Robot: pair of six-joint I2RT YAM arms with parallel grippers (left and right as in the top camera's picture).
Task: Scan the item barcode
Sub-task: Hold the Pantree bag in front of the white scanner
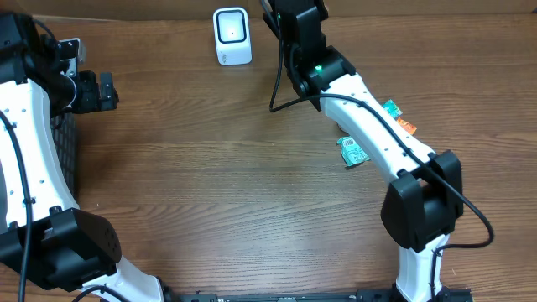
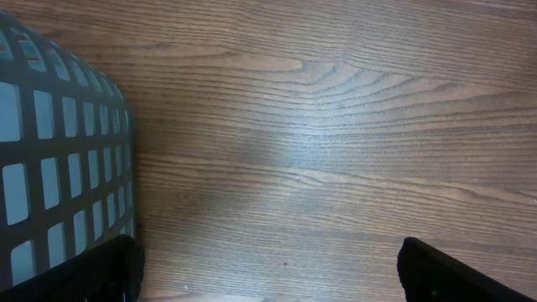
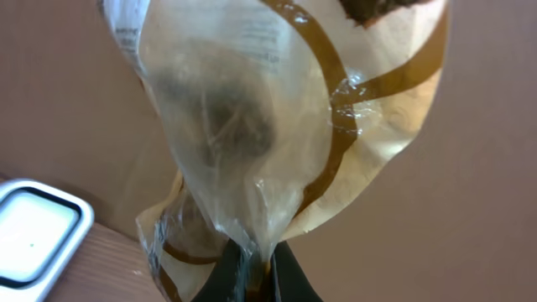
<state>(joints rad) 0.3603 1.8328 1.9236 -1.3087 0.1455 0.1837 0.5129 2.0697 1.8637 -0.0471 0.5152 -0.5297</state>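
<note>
The item is a clear plastic bag (image 3: 277, 126) with brown stripes and something dark inside. My right gripper (image 3: 258, 260) is shut on its bunched lower edge and holds it up in front of the brown wall. The white scanner (image 3: 33, 231) shows at the lower left of the right wrist view and stands at the table's back (image 1: 232, 35). From overhead, the right arm reaches to the back edge just right of the scanner, and the bag is hidden there. My left gripper (image 1: 105, 91) is open and holds nothing, its fingers (image 2: 92, 273) wide apart above bare wood.
A dark mesh basket (image 2: 50, 168) stands at the left edge (image 1: 65, 143), right beside the left gripper. A teal packet (image 1: 353, 152) lies right of centre. A second teal packet (image 1: 392, 108) and an orange one (image 1: 406, 126) lie beside the right arm.
</note>
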